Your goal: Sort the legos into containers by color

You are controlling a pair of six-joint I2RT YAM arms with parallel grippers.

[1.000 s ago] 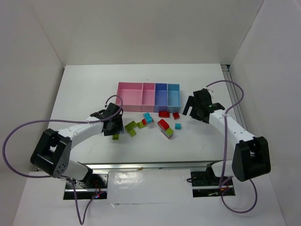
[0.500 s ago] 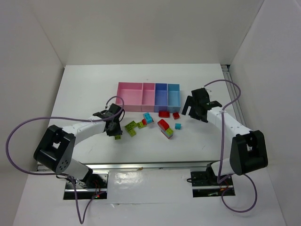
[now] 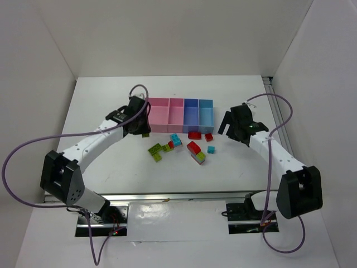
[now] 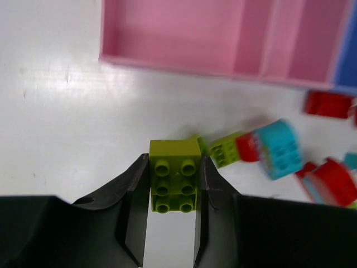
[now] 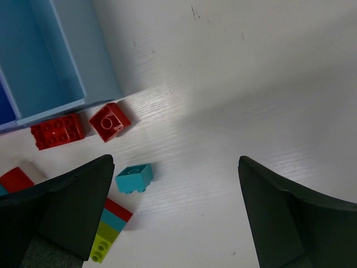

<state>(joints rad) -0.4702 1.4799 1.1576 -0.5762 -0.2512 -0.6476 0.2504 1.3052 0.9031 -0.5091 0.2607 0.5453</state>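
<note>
**Desk:** What is new with the lime green plastic brick [image 4: 174,187]?

**Photographer:** It is off the white table [image 3: 100,106]. A second ago it lay alone at the pile's 8 o'clock edge, with the left gripper [image 4: 174,167] half open above it. Now the jaws clamp its two long sides and have carried it toward 12 o'clock. It hangs just off the 7 o'clock corner of the wide pink plastic bin [image 3: 158,111], first in the row of four joined containers [image 3: 192,111].

**Desk:** Is it in a bin?

**Photographer:** Not yet. The wrist view shows bare table beneath it and the pink wall ahead at 12 o'clock.

**Desk:** And the rest?

**Photographer:** The other loose legos [image 3: 192,149], green, red and cyan, lie unsorted at 6 o'clock of the bins. No brick shows in any bin. The right gripper [image 5: 178,206] hangs at the pile's 3 o'clock, jaws spread wide and holding nothing. A small cyan brick [image 5: 134,177] and a small red brick [image 5: 110,121] lie near one finger.

**Desk:** Meaning?

**Photographer:** The first pick looks made. A release over a bin seems the next call, and that choice likely fixes where green goes.
</note>
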